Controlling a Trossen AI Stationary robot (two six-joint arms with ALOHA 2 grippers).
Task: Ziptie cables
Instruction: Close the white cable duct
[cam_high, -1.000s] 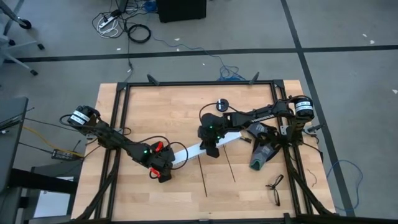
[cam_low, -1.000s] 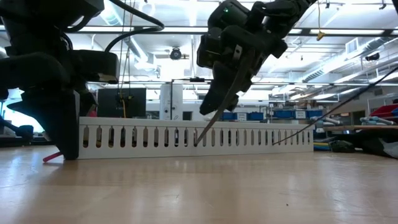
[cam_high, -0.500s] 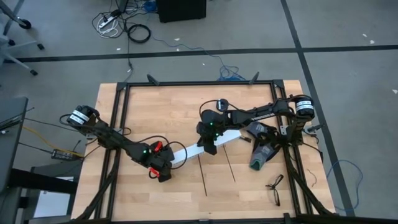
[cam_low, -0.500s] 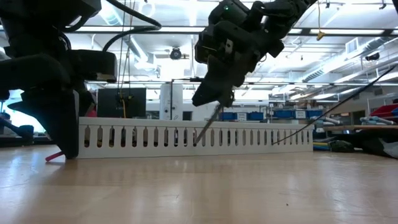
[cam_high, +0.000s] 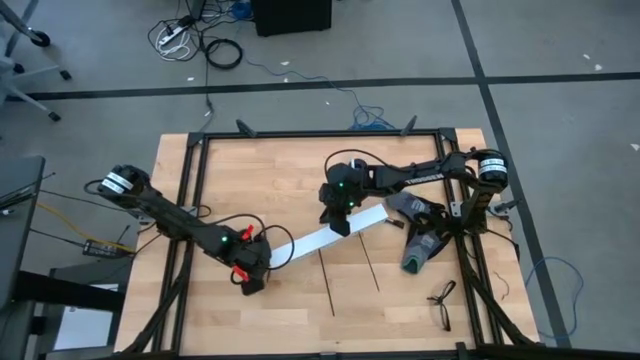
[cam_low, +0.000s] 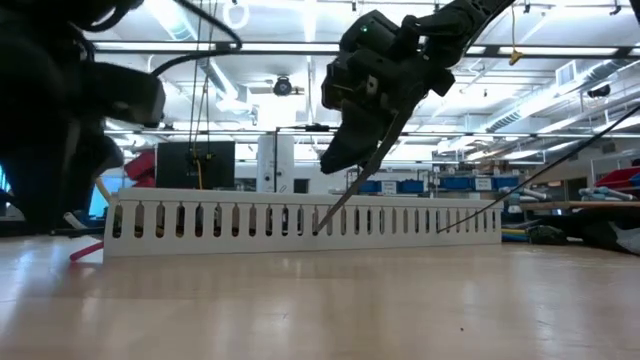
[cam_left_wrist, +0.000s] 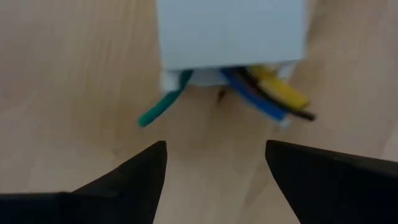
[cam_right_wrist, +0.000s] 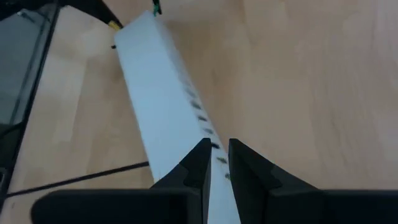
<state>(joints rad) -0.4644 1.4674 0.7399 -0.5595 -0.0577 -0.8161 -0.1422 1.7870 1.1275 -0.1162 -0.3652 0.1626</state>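
A wide workshop with strip lights and shelving stands behind the wooden desk (cam_high: 250, 180), which sits inside a black frame on a grey floor.

The biggest risk, as I judge it, is the long white slotted channel (cam_high: 325, 238) sliding or swinging on the smooth desk if either arm nudges it, which would carry the cables away from both hands. The channel is the only container here: the cables (cam_left_wrist: 264, 93) lie inside it, with blue, yellow, black and green ends poking out of the end nearest the left hand (cam_left_wrist: 214, 165), which hovers spread and empty just short of them. A careless close there could catch only one wire.

The right hand (cam_low: 352, 168) is above the channel's middle, nearly clenched on a ziptie (cam_low: 335, 205) slanting down to the channel; a weak pinch could drop it. A second ziptie (cam_high: 369, 266) lies beside the channel.
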